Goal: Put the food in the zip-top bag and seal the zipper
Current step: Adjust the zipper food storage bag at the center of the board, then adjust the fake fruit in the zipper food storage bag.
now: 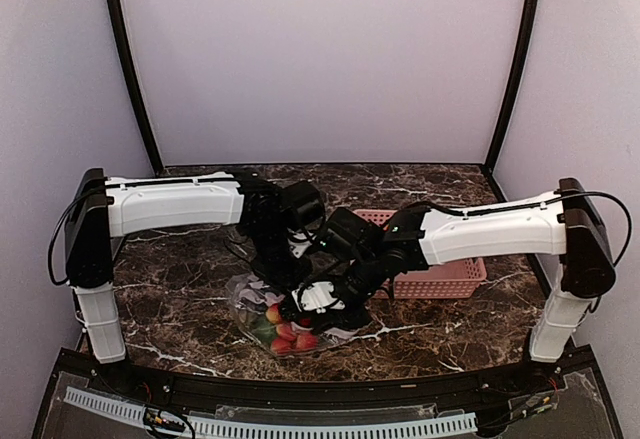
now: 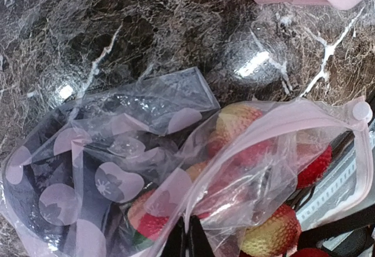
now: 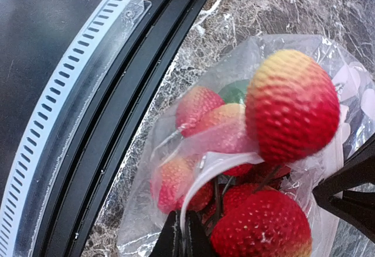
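A dark marble table (image 1: pixel 180 289) carries a pink basket (image 1: pixel 440 281) on the right. Close to the table's near edge lies the zip-top bag (image 1: pixel 245 294). The food (image 1: pixel 290 337) sits inside it: at least 4 red strawberry-like pieces and a glimpse of green. The film looks limp, light and slippery, and is likely to sag under the load, so the stiffer zipper (image 3: pixel 217 166) is the sounder place to take hold. The left gripper (image 2: pixel 187 246) is pinched tight on the bag's film near its mouth, and the right gripper (image 3: pixel 181 242) is clamped on the whitish strip. The mouth appears unsealed. Bare marble lies to the left and behind. The black front rail (image 3: pixel 135 93) runs just beside the bag, leaving little room forward.
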Controlling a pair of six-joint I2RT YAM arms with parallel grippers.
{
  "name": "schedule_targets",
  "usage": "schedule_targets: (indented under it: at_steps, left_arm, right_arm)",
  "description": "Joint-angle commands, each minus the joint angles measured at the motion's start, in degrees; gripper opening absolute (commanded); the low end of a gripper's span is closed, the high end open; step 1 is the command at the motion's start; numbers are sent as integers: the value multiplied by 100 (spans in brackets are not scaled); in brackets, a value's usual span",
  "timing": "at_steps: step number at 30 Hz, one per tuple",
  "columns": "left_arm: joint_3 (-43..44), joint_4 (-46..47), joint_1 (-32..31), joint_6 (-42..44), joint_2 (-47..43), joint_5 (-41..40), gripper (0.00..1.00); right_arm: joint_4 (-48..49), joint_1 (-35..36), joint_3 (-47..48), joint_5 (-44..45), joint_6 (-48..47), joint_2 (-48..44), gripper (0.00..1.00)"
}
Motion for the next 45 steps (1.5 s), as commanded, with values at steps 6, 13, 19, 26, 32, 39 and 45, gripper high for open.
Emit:
schedule_targets:
  at_steps: [6,13,19,26,32,39,45]
  left_arm:
    - [-291,402,213,20,-481,325,1]
    - [-548,839,243,-183,-556,978,1]
    - [-585,1010,242,-300,-727,1115,1]
    - [-636,982,245,-323,-809,1067,1]
    - [-708,1042,242,-360,-899,1055,1]
    - [-721,1053,244,-346,-919,1052,1]
    - [-707,1010,239,-333,-986,1064,1]
  right_arm:
    - [-368,603,614,-232,-267,130,21]
    - [-773,717,1456,-190,-102,-151,35]
    - [-607,733,2112,175,302,221,40]
    - [-450,774,2549,794,577,634,43]
    - [-434,770,2155,1519,320,582,48]
    - [-388,768,1676,2130,335,459,44]
    - [-383,681,1366,2628,303,393,28]
